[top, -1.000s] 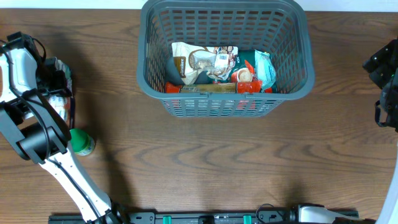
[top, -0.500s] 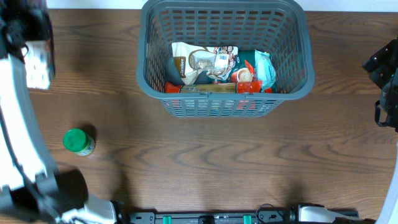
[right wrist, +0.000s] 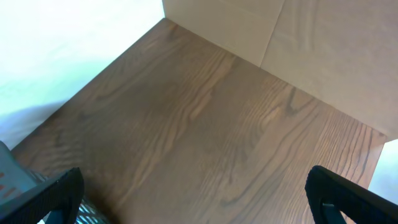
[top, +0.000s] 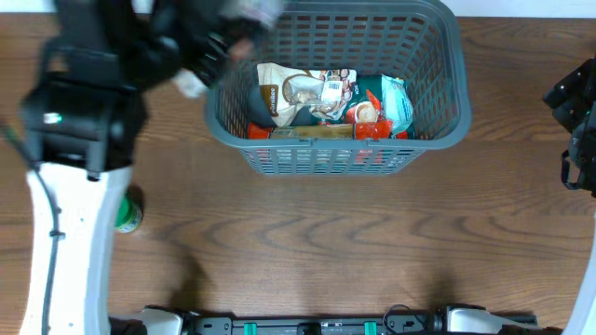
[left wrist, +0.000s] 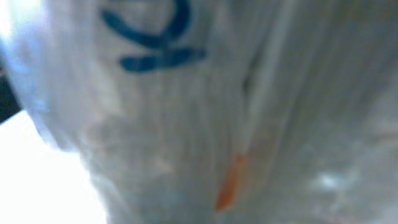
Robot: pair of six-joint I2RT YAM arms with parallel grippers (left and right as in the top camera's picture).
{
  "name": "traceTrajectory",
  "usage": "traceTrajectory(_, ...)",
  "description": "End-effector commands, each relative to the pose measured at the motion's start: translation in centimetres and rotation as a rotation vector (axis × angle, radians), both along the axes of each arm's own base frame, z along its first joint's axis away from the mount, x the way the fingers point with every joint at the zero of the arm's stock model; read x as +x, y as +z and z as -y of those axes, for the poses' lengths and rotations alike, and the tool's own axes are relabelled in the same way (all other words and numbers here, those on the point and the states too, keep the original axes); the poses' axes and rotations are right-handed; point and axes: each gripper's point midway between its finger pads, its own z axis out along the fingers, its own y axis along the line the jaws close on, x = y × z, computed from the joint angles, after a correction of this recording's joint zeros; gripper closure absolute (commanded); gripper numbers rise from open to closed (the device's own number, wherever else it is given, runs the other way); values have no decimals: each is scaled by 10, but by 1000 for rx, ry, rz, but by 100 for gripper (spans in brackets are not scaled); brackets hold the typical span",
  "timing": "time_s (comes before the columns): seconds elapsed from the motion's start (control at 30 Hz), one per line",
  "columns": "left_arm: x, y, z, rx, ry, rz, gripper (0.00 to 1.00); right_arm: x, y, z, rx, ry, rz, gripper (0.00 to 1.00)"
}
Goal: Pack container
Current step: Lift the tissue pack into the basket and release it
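The container, a dark grey slotted basket (top: 438, 56), stands at the back centre in the overhead view and holds several snack packets, among them a white-and-brown one (top: 296, 89) and a teal one (top: 397, 100). My left gripper (top: 219, 42) is blurred at the basket's left rim, raised above the table. It is shut on a white packet (left wrist: 186, 112) with blue print, which fills the left wrist view and hides the fingers. My right gripper (right wrist: 199, 199) is open and empty over bare table, at the far right in the overhead view (top: 575, 102).
A small green-capped bottle (top: 128, 213) lies on the table at the left, partly covered by my left arm (top: 79, 158). In the right wrist view the wooden table ends at a white wall and a cardboard panel (right wrist: 336, 43).
My left arm has swung from the far left edge up and to the right with the white packet, reaching the basket's left rim. The right arm has not moved.
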Motion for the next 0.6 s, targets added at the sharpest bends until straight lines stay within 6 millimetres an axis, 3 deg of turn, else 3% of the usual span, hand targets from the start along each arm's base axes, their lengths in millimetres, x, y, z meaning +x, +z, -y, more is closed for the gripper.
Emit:
traceTrajectory(0.0, -11, -15, 42, 86, -175, 44, 94, -3, 1, 3, 1, -20, 9, 1)
traceTrajectory(0.13, -15, -49, 84, 139, -290, -15, 94, -3, 1, 3, 1, -20, 9, 1)
traceTrajectory(0.3, -9, -92, 120, 174, -361, -105, 94, -3, 1, 3, 1, -20, 9, 1)
traceTrajectory(0.57, 18, -175, 139, 256, -351, -285, 94, -3, 1, 3, 1, -20, 9, 1)
